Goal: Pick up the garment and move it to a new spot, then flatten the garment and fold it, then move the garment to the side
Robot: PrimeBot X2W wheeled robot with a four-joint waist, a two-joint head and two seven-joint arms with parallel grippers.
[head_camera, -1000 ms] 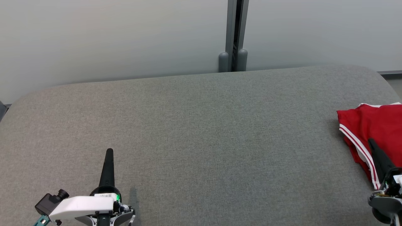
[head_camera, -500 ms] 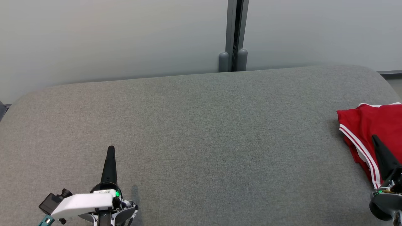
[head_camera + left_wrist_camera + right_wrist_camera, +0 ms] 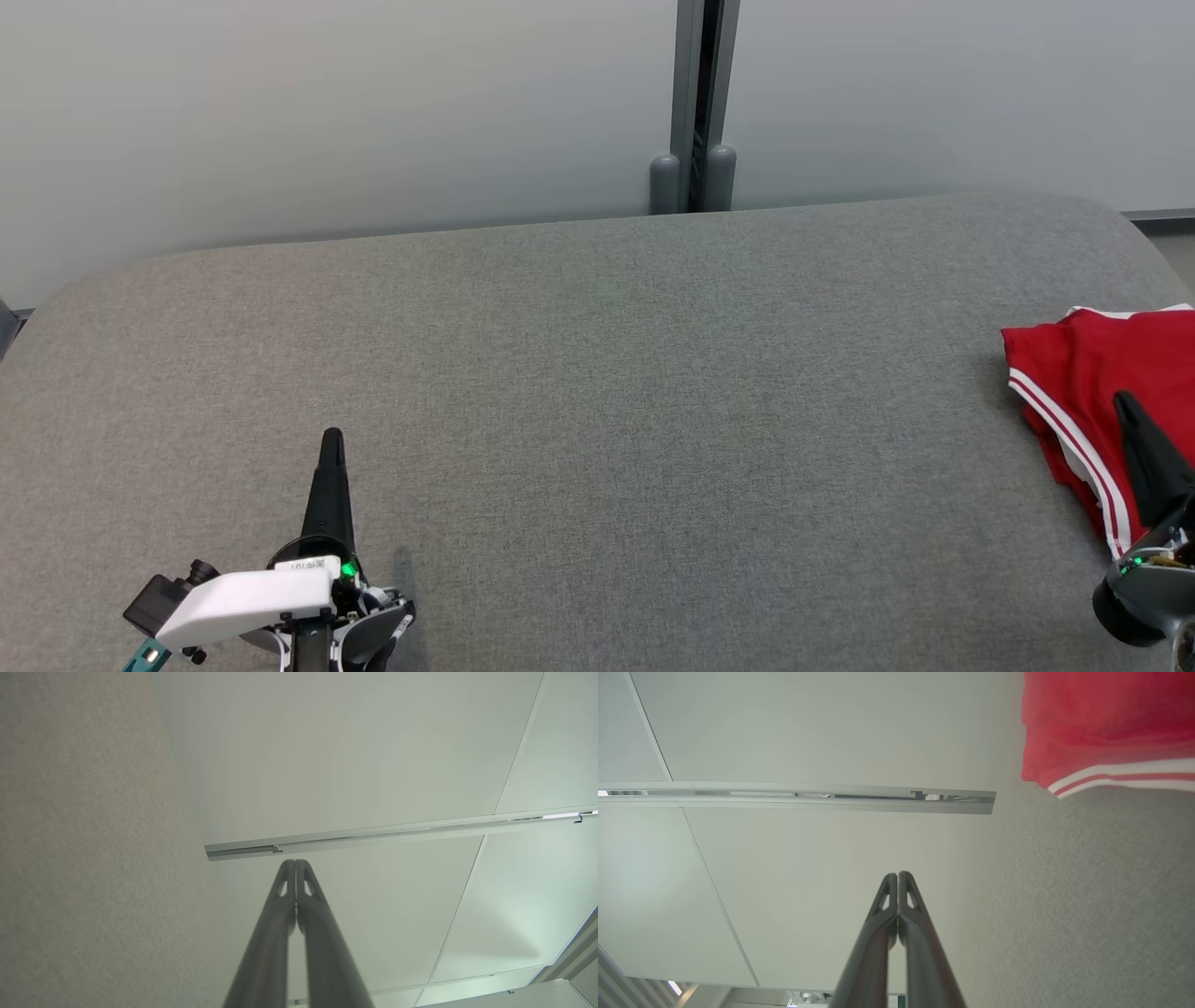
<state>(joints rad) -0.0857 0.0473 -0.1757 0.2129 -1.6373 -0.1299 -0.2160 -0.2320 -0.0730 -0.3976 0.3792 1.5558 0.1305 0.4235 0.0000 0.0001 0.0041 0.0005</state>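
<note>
Red garment (image 3: 1092, 369) folded at the grey padded surface's (image 3: 597, 392) right edge, striped hem running near-to-far — right gripper (image 3: 1123, 401), fingers pressed together and empty, is close by that hem; left gripper (image 3: 331, 437), likewise closed on nothing, well apart toward the left.

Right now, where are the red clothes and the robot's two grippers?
red garment (image 3: 1088, 369), head view, on its red cloth.
left gripper (image 3: 331, 442), head view, tip of its shut jaws.
right gripper (image 3: 1124, 404), head view, tip of its shut jaws.
</note>
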